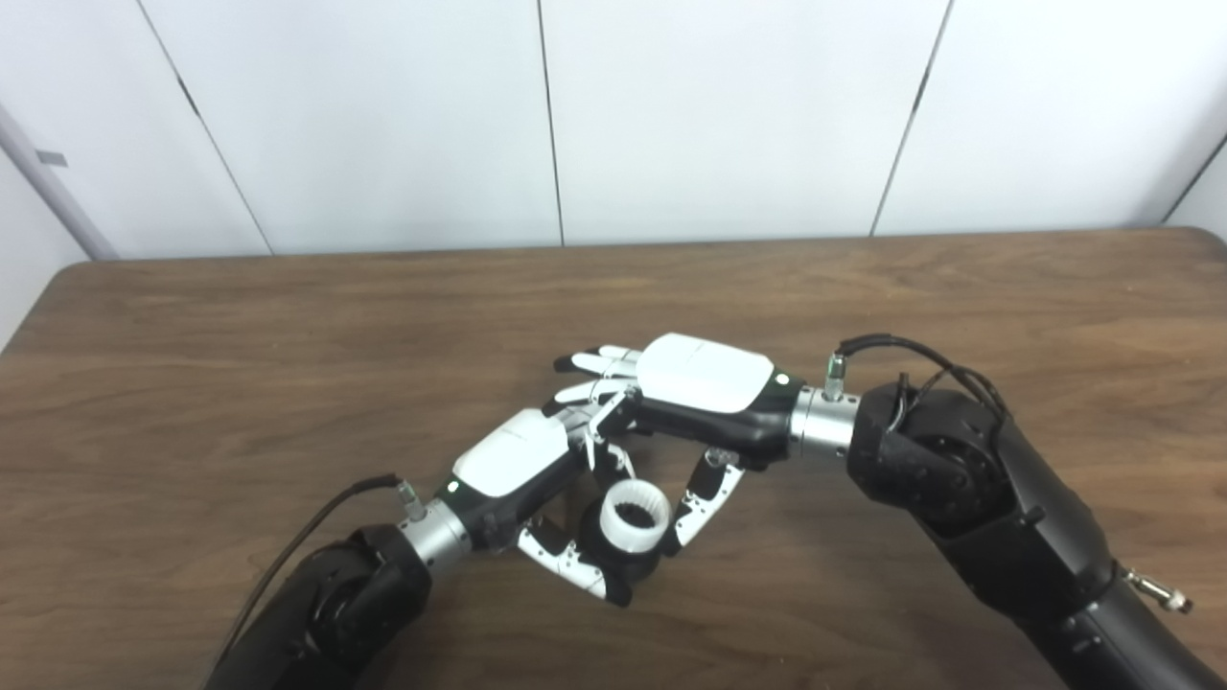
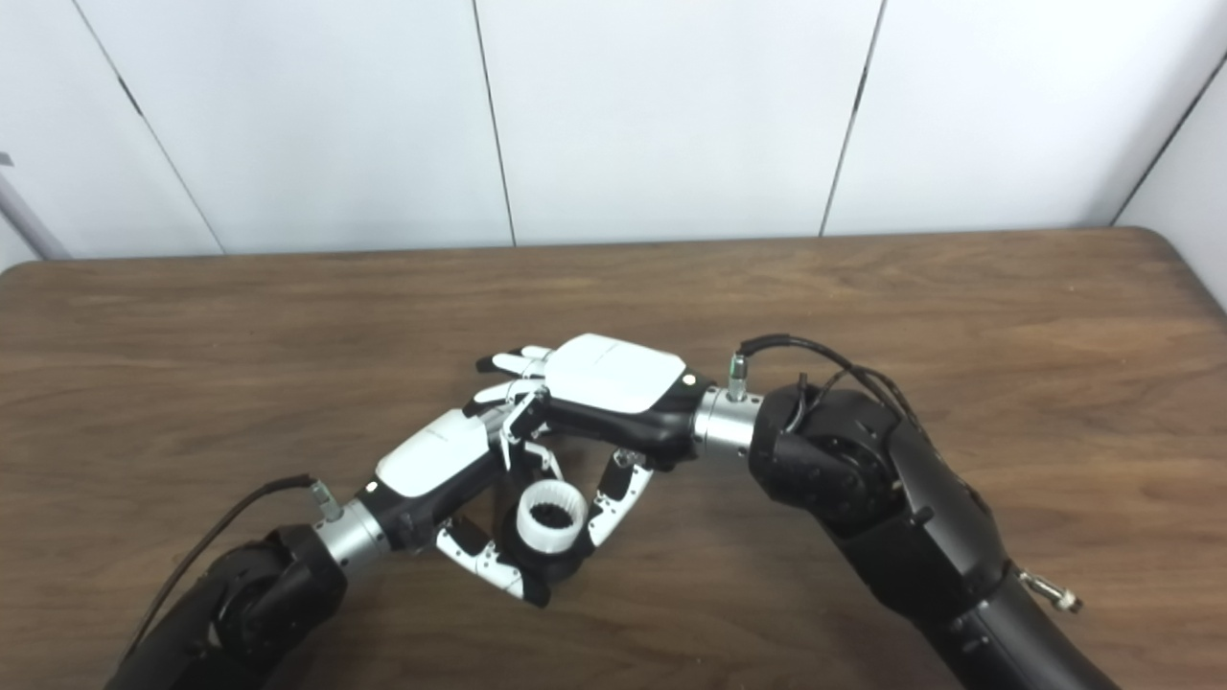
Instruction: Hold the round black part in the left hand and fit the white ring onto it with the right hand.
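The left hand gripped the round black part just above the worktop. The white ring sat on its top, opening facing up. The right hand hovered behind and to the right of it, thumb touching the ring's side; whether it gripped was unclear.

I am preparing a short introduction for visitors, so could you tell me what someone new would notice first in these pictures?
The eye goes first to the two hands meeting near the table's front middle. The left hand and right hand close in around a white ring, seated on the round black part. Behind them, the brown wooden top runs back to a white panelled wall.
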Robot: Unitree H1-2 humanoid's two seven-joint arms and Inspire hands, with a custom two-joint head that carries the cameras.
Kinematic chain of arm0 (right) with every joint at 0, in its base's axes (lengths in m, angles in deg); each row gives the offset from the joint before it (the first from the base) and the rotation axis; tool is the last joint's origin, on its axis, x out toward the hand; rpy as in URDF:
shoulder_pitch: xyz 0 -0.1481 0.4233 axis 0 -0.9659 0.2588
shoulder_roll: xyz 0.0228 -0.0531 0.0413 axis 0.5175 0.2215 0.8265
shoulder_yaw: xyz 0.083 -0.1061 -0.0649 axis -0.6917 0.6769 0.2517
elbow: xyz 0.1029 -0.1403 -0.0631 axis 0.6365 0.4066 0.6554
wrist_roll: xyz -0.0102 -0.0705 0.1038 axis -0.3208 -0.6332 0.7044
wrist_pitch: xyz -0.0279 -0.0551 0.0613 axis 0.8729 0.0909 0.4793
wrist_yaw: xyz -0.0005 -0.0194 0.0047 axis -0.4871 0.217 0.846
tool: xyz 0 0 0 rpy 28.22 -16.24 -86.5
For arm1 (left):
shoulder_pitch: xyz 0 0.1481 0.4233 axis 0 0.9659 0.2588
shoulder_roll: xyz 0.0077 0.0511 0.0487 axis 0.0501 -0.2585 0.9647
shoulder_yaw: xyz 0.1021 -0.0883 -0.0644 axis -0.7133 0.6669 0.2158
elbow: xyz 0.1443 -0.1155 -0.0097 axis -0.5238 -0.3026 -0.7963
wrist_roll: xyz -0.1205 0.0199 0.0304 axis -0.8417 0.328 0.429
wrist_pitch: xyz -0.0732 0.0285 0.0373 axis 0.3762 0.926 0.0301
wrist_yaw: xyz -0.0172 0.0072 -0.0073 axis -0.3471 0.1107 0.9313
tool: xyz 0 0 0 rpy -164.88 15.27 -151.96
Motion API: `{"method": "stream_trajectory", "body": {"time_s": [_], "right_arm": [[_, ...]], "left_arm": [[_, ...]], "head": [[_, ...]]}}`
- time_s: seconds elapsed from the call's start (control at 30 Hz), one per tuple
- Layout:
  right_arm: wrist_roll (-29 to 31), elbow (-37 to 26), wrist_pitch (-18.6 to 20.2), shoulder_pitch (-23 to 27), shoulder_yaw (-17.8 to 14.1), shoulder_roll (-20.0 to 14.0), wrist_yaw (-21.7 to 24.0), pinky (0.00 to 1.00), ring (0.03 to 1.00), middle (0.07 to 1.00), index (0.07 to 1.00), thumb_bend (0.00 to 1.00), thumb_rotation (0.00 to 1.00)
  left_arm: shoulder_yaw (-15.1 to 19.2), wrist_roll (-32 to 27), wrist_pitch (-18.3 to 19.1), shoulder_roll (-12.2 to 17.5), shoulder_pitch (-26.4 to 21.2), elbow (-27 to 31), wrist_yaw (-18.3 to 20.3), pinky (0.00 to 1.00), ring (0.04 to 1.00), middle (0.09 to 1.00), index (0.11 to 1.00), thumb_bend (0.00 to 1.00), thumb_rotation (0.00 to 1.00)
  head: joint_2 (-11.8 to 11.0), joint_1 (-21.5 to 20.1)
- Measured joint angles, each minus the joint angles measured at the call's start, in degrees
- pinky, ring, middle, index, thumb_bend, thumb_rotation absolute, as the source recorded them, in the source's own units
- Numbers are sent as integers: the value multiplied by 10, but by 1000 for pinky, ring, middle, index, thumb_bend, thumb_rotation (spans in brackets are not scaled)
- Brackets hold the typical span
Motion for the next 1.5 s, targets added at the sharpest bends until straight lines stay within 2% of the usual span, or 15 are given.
{"method": "stream_trajectory", "body": {"time_s": [1.5], "right_arm": [[-7, 21, 1, -6, 3, 7, -2, 1000, 1000, 904, 480, 525, 142]], "left_arm": [[8, 0, 2, -10, 5, 13, 22, 1000, 1000, 913, 481, 524, 59]], "head": [[25, 19]]}}
